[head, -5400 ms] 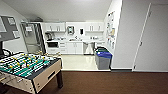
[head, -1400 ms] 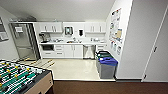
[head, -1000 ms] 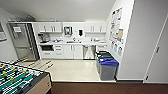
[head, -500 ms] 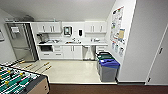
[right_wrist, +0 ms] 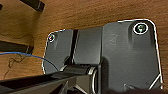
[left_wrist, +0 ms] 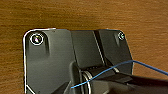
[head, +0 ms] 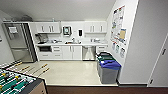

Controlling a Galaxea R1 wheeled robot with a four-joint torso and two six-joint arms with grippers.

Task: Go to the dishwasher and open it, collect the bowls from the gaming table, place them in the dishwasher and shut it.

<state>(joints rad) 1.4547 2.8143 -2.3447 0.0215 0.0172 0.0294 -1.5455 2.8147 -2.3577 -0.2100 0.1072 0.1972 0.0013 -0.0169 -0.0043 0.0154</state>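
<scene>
- Wide dark plate point(left_wrist: 47, 65) seen at the left wrist: matte charcoal, rounded corners, pale thin edge along its outline.
- Round fitting point(left_wrist: 36, 39) at one corner, ringed in white with a faint pinkish-green glint inside; a second, smaller one point(left_wrist: 121, 35) at the other corner.
- Raised centre panel with a slanted seam, ending at a ribbed silver-and-black collar point(left_wrist: 86, 76).
- Thin blue cable point(left_wrist: 112, 70) arcing across collar and jointed bar.
- Right wrist: same dark plate point(right_wrist: 125, 55), white-ringed fitting point(right_wrist: 140, 28), smaller fitting point(right_wrist: 51, 37), faint scuffs, blue cable point(right_wrist: 30, 56) looping off sideways.
</scene>
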